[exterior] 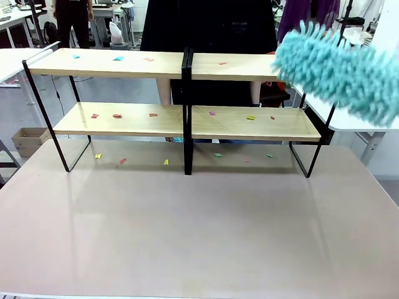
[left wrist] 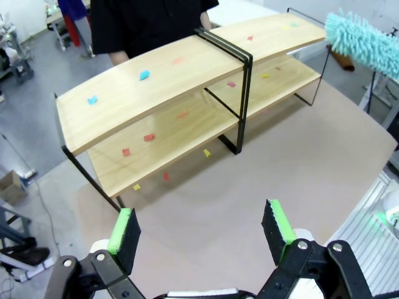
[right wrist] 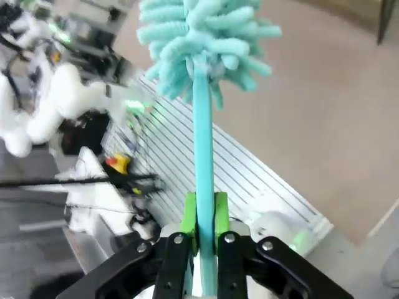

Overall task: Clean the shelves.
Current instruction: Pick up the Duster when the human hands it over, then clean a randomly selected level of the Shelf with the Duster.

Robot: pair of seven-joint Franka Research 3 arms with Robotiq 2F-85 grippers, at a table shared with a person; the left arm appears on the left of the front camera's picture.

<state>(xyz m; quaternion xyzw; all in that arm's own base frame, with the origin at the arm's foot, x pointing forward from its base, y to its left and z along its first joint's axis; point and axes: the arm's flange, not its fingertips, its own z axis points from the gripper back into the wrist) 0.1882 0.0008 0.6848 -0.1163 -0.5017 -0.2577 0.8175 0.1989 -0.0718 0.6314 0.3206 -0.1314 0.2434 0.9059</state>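
Setup: the shelves [exterior: 100, 65] stand across the far half of the bench [exterior: 199, 237], two joined units, long side facing the robot. A person in dark clothes [exterior: 212, 25] stands right behind them.

Debris: small coloured paper scraps [exterior: 118, 58] lie on both upper boards and both lower boards, and more on the bench under the rack. None look gathered or pushed aside, so I judge the sweeping proper has not begun.

Right tool [right wrist: 204, 215]: closed tight on the thin handle of a teal fluffy duster [exterior: 340, 71], with the green pads [right wrist: 190, 215] pressing it from both sides. The duster's head is at the right end of the upper board and blurred in the front view. I cannot tell whether it touches the wood.

Left tool [left wrist: 201, 230]: jaws wide apart, nothing in them. It hangs over the near part of the bench, well apart from the rack.

Step in hand: bringing the duster to the first board, right end.

Next move, as I judge it: set the head down on the upper board and draw it along the length, across the black frame joint in the middle. The scraps are light, so a gentle, flat stroke seems wise.
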